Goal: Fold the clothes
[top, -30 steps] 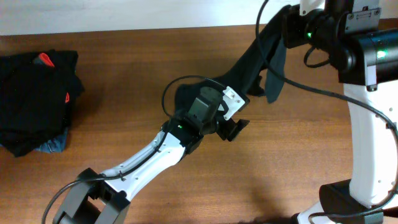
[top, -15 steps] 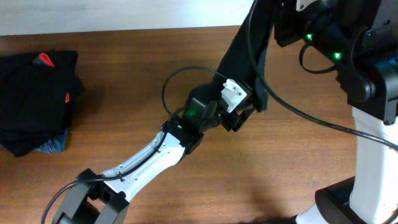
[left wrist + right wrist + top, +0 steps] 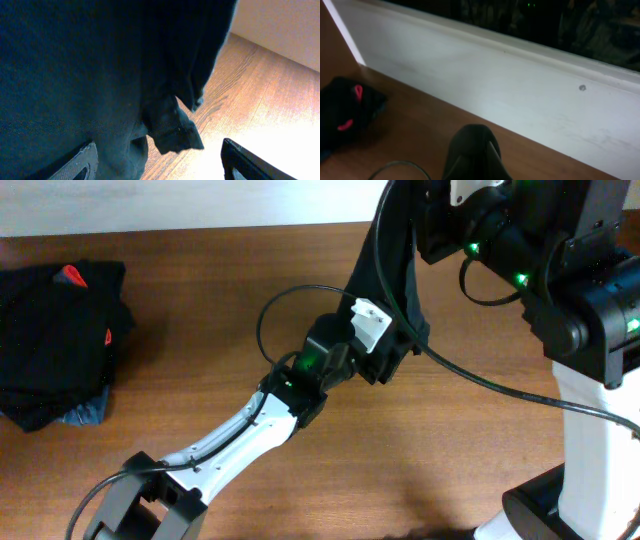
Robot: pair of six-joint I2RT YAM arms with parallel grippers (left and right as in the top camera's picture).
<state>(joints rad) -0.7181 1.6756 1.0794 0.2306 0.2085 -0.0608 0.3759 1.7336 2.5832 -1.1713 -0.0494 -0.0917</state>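
Note:
A plain black garment (image 3: 388, 270) hangs off the table from my right gripper (image 3: 428, 220), which is raised at the top of the overhead view. In the right wrist view the fingers (image 3: 476, 152) are shut on a pinched fold of this black fabric. My left gripper (image 3: 388, 352) is open at the garment's hanging lower part. In the left wrist view the dark cloth (image 3: 100, 75) fills the left side and droops between the two open fingers (image 3: 160, 162), lying against the left finger. No logo shows.
A pile of other black clothes (image 3: 55, 330) with red marks lies at the table's far left; it also shows in the right wrist view (image 3: 345, 115). A black cable loop (image 3: 290, 310) arches over the left arm. A white wall (image 3: 520, 85) borders the table's far edge.
My right gripper has lifted the garment higher and carried it left, so it hangs straighter. My left gripper has moved up a little at the hanging cloth.

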